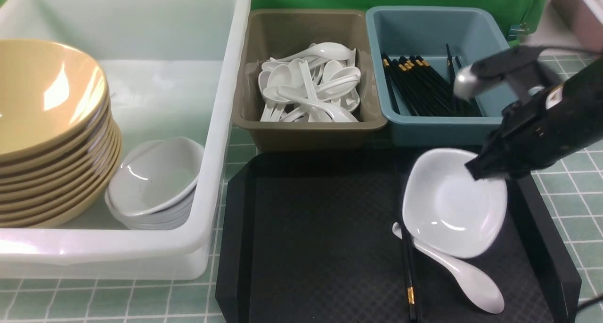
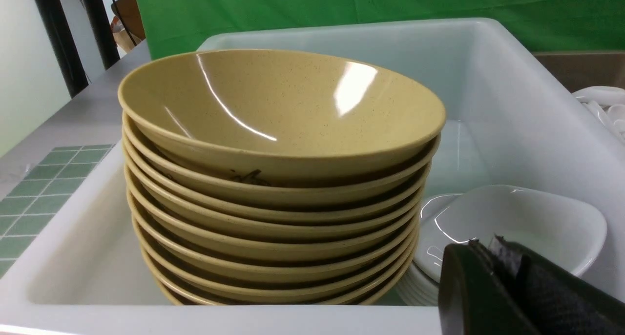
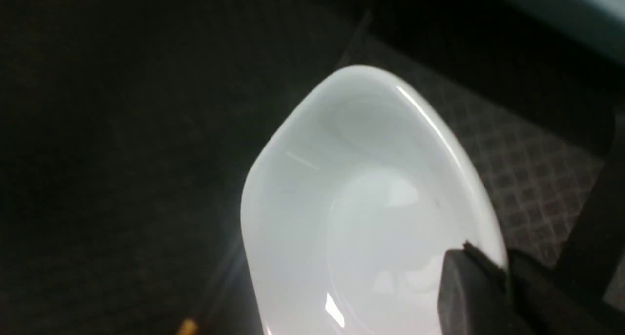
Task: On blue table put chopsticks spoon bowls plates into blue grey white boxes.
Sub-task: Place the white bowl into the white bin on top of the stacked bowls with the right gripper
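Pale blue-green tiled table [image 1: 565, 210] with white grid lines, green cloth behind. Along the back, 3 boxes in a row: on the left a large white tub [image 1: 226, 125], in the middle a grey-brown box [image 1: 306, 132], on the right a blue box [image 1: 424, 127]. Inside the tub, a tall stack of yellow bowls [image 1: 52, 139] at its left side and, touching it, a shorter leaning stack of white plates [image 1: 155, 181]. In the grey-brown box, a jumble of white spoons [image 1: 311, 92]; in the blue box, a bundle of black binned chopsticks [image 1: 424, 87] with gold bands. In front of the 2 smaller boxes, a black textured tray [image 1: 306, 243]. Over the tray's right half, 1 loose plate [image 1: 452, 205], tilted, held up in the air above a loose spoon [image 1: 466, 276] with the scoop toward the near right. Just beside the spoon, loose chopsticks [image 1: 409, 276] lying front to back, far ends showing past the plate's left edge. Right gripper [image 1: 473, 170] at the loose plate's far right rim, jaws pinched on that rim: from the right wrist, 1 finger [image 3: 468, 286] inside the dish, the other outside. Left gripper [image 2: 493, 276] outside the front view, seen only from its own wrist, jaws together with nothing between them, by the tub's near wall in front of the white plates.
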Robot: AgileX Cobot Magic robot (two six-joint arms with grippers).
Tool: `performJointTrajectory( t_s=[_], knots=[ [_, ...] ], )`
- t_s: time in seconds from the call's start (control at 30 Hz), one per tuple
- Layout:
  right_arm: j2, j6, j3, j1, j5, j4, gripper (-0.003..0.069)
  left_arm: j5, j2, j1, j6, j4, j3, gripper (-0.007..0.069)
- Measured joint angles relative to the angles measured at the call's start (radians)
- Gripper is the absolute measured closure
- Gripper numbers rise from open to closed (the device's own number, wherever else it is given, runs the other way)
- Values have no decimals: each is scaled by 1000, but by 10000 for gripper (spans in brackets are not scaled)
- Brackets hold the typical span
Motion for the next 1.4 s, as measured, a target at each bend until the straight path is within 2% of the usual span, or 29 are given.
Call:
performJointTrajectory(
  t_s=[0.13, 0.2, 0.23, 0.3, 0.33, 0.4, 0.43, 0.47, 0.63, 0.87, 0.97, 1.1, 1.23, 1.33, 1.4],
  knots=[
    [-104, -35, 0, 14, 3, 162, 576, 0, 0, 0, -2, 0, 0, 623],
    [-122, -50, 0, 32, -2, 204, 576, 0, 0, 0, -2, 0, 0, 623],
    [-143, -78, 0, 74, -29, 291, 576, 0, 0, 0, -2, -1, 0, 623],
    [-143, -106, -4, 133, -92, 365, 576, 0, 0, 0, -3, -1, 0, 623],
    [-125, -157, -8, 215, -207, 462, 576, -1, 0, 0, -3, -1, 0, 623],
    [-86, -223, -17, 292, -321, 553, 576, -1, 0, 0, -3, -1, 0, 623],
    [-80, -229, -19, 300, -343, 559, 576, -1, 0, 0, -3, -1, 0, 623],
    [-22, -269, -46, 367, -423, 605, 576, -2, 0, 0, -3, -1, 0, 623],
    [167, -284, -185, 460, -501, 638, 576, -2, 0, 0, -5, -1, 0, 623],
    [401, -229, -405, 478, -482, 653, 560, -2, 0, 0, -5, -1, 0, 623],
    [445, -203, -446, 478, -474, 653, 529, -2, 0, 0, -5, -1, 0, 623],
    [467, -202, -466, 478, -466, 649, 417, -3, 0, 0, -5, -1, 0, 623],
    [468, -258, -480, 478, -434, 644, 357, -3, 0, 0, -5, -1, 0, 623],
    [468, -304, -520, 478, -325, 589, 375, -3, 0, 0, -5, -1, 0, 623],
    [468, -297, -577, 478, -159, 461, 445, -3, 0, 0, -5, -1, 0, 623]
  ],
)
